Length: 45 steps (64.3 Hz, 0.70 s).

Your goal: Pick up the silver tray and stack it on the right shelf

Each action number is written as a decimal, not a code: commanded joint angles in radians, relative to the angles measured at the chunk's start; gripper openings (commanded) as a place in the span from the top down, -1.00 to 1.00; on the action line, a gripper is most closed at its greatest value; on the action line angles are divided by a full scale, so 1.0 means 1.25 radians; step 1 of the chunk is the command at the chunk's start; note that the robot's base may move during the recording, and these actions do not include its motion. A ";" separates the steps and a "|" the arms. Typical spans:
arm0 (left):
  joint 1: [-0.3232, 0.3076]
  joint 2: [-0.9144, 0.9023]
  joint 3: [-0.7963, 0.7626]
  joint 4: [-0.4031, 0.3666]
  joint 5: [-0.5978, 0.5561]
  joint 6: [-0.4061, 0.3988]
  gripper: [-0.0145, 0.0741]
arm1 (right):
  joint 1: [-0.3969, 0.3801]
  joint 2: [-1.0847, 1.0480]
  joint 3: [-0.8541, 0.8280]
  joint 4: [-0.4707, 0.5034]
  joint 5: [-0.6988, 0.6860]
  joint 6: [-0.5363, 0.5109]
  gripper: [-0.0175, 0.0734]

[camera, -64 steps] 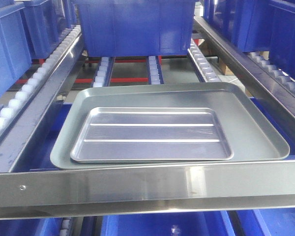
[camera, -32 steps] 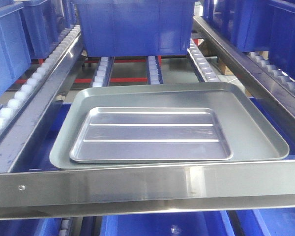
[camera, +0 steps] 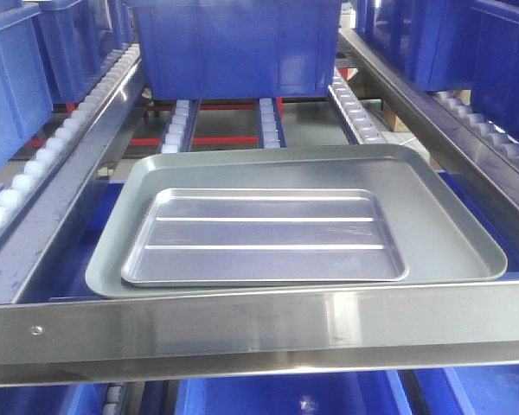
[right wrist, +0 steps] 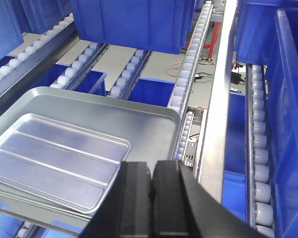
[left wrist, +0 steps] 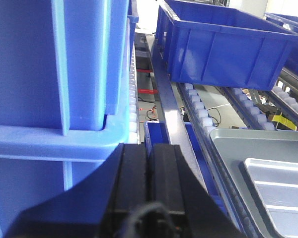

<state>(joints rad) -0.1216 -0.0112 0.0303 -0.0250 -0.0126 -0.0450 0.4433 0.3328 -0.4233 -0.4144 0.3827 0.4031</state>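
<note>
Front view: we see the shiny silver rectangular ridged tray (camera: 264,236) lying inside the larger dull grey plain tray (camera: 441,225), behind the broad steel front bar (camera: 259,327) of the roller shelf.
Left gripper (left wrist: 148,163): fingers pressed together, holding nothing.
Right gripper (right wrist: 153,181): fingers together, empty.
Progress: we judge stacking done; only withdrawal remains.

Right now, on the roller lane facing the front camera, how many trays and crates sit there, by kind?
Shiny silver tray: 1
Larger dull grey tray: 1
Blue crate: 1
Total: 3
</note>
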 commanded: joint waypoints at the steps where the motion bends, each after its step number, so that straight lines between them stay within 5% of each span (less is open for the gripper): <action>1: 0.002 -0.011 0.015 -0.007 -0.061 0.003 0.90 | -0.002 0.003 -0.021 -0.023 -0.064 -0.006 0.49; 45: 0.002 -0.011 0.015 -0.007 -0.061 0.003 0.90 | -0.004 0.004 -0.021 -0.010 -0.079 -0.007 0.49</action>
<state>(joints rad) -0.1216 -0.0112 0.0303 -0.0268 -0.0126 -0.0445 0.4433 0.3328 -0.4233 -0.4144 0.3735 0.4031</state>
